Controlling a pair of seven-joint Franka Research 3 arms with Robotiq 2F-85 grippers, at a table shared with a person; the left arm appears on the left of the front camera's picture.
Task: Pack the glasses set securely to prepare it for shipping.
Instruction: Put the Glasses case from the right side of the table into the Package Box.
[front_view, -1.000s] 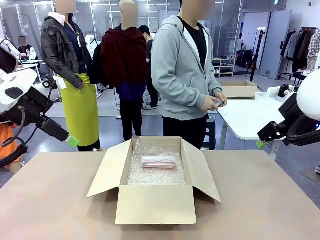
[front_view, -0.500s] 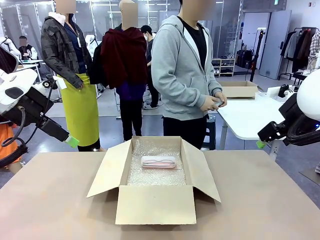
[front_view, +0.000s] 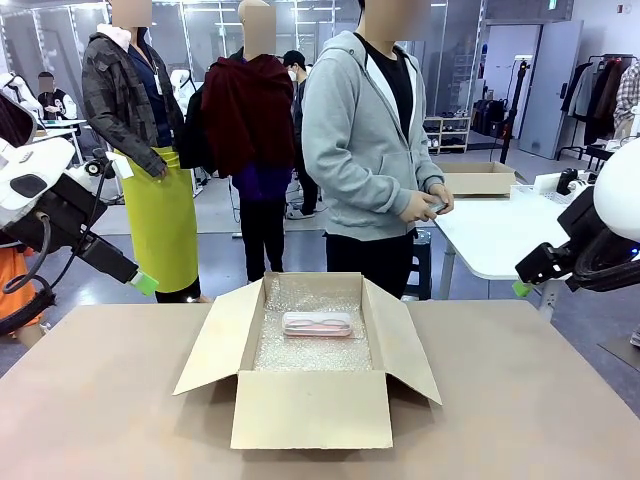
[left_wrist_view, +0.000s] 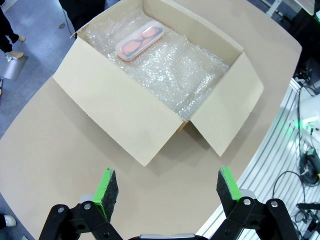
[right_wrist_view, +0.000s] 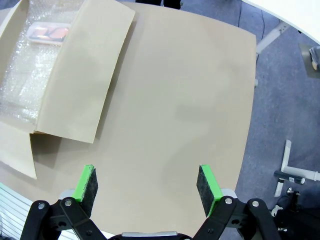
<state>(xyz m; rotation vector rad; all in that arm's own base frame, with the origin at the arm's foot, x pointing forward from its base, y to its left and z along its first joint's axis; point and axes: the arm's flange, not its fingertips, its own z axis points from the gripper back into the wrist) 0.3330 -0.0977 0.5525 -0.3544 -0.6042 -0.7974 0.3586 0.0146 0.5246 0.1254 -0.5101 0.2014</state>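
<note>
Surroundings: open cardboard box at mid-bench, lined with bubble wrap; person in a grey hoodie standing at the far side, just behind the box; white table beyond on the right, carrying a second cardboard box.
In the way: side flaps splayed outward over the bench on both flanks, front flap folded down toward the robot; box walls rising around the case on all sides, mouth open upward.
Person's hands: together at waist height, closed round something small, too small to identify.
Count: one case in the box; one open box on the bench; four flaps; two tools; one sheet of wrap as far as visible.
Task item: pink glasses case, lying flat on the bubble wrap, lid up, near the far wall of the box and roughly centred between the side walls.
Long axis: running left to right across the bench in the front view, parallel to the far wall.
Left tool: fingers wide apart, holding nothing, raised off the left side of the bench, well apart from the box.
Right tool: fingers wide apart, holding nothing, raised above the right side of the bench, over bare surface beside the right flap.
</note>
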